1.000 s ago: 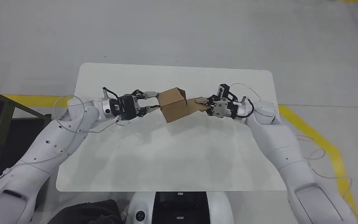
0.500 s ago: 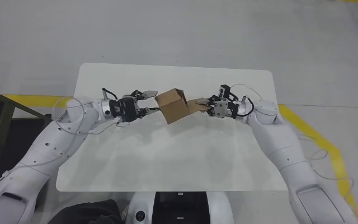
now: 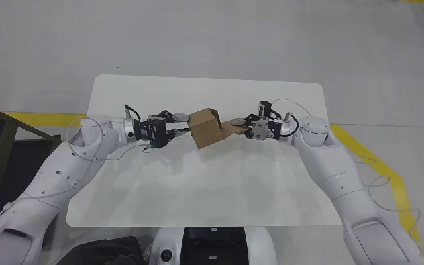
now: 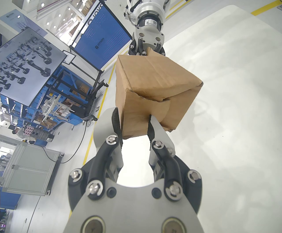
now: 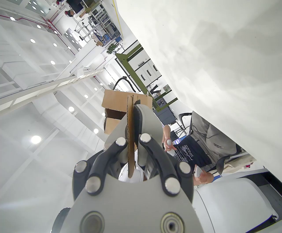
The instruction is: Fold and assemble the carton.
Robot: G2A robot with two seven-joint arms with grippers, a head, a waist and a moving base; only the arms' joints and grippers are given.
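We are looking at a brown corrugated carton [image 3: 205, 127], partly assembled. It is hanging between the two grippers above the far middle of the white table [image 3: 199, 192], clear of the surface. Its faces are plain kraft brown with creases running across them.

In the left wrist view the carton [image 4: 152, 88] is showing its left end, where the flaps are folded over one another and one torn-edged flap is overlapping the rest. In the right wrist view the carton [image 5: 119, 103] is showing a dark open mouth facing right, with one flap sticking straight out from it.

The carton is sitting tilted, one edge turned upward rather than a flat face. Its long axis, counted with the outstretched flap, is running left to right from one gripper to the other.

The left gripper [image 3: 182, 124] is closing on the folded left end. From its own wrist, the left gripper [image 4: 135, 123] has one finger by the carton's left edge and the other at the end face.

The right gripper [image 3: 240, 126] is pinching the outstretched flap. From its own wrist, the right gripper [image 5: 132, 106] has its fingers squeezed flat on the cardboard edge.

A blue display panel [image 4: 99, 39] with white lettering is standing in the room behind, and a small printed label [image 4: 149, 21] is sitting on the right arm's wrist, too small for us to read.
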